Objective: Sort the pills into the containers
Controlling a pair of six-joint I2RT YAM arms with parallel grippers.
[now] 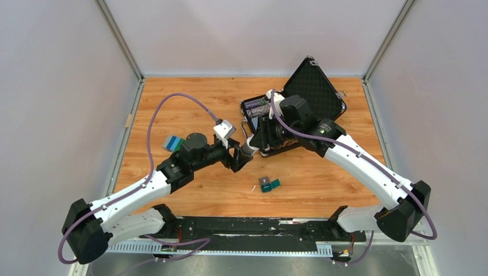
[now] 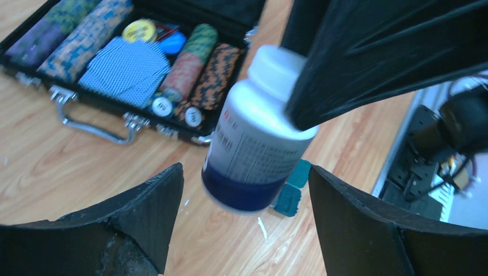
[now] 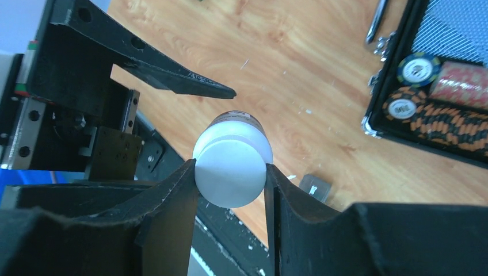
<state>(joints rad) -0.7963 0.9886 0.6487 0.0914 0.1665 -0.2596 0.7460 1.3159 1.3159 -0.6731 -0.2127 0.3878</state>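
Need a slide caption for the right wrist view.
Right pincer clamps the white-capped bottle by its cap above the wooden table; chip case at right.

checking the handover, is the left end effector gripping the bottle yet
No, the left end effector stands open on either side of the bottle, not touching it; the right end effector holds its cap.

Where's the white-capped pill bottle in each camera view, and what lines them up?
Top external: the white-capped bottle is mid-picture, at the lower-left corner of the open black chip case.
Left wrist: centre, tilted, cap uppermost.
Right wrist: lower centre, cap facing the camera.
Shared landmark: the black chip case, seen in all three views.
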